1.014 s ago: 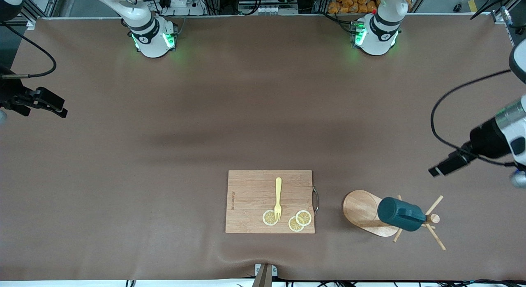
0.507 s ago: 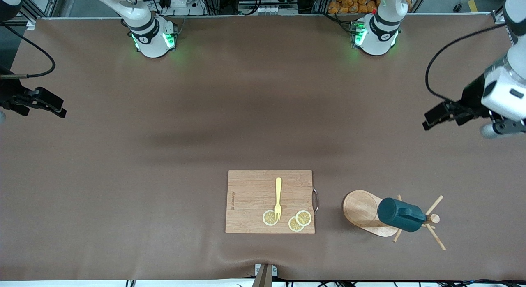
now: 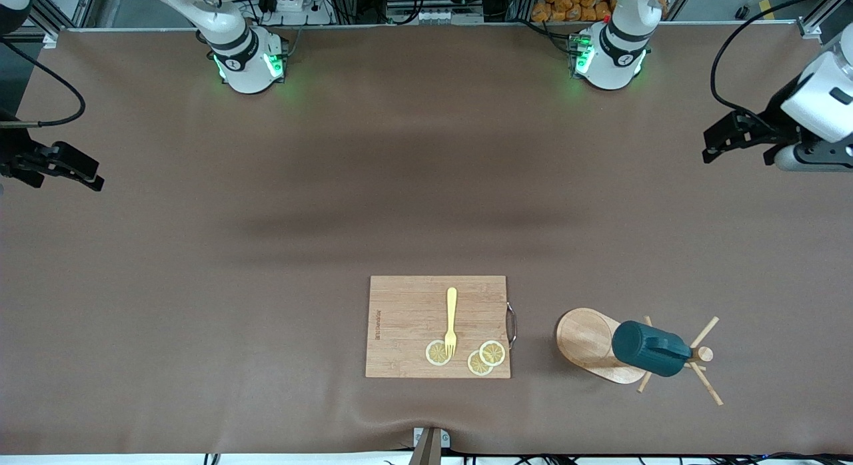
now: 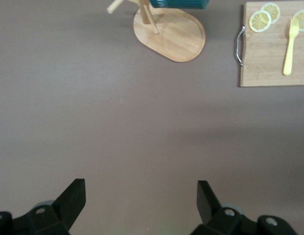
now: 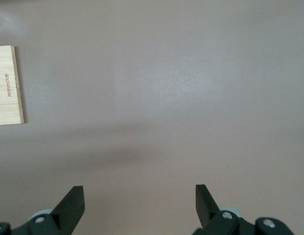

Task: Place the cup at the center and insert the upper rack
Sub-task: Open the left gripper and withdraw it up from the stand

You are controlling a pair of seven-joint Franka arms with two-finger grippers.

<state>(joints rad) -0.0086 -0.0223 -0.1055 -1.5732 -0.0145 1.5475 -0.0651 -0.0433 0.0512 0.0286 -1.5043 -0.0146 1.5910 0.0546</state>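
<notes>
The left gripper (image 3: 710,144) hangs at the upper right edge of the front view, over bare table (image 3: 426,185) at the left arm's end, its fingers spread wide apart and holding nothing. The right gripper (image 3: 93,178) sits at the middle left edge of that view, over bare table at the right arm's end, also spread wide and empty; that arm looks to be waiting.

Both are well apart from the work. The cup (image 3: 648,348) is in the lower right of the front view, lying on its side across the rack (image 3: 586,342), resting against the post and pegs just above the oval base. In the left wrist view only a sliver of the cup (image 4: 179,4) shows at the top edge, above the rack's base (image 4: 171,32).

The risks, as I judge them:
- The tipped cup may roll or slide off when touched, since it rests on thin pegs.
- Pulling the cup away could drag or topple the light rack if a peg catches the handle.
- The cutting board (image 3: 436,325), with a fork (image 3: 451,322) and lemon slices (image 3: 485,358), lies just beside the rack toward the middle; a cup carried low to the centre could knock them.
</notes>
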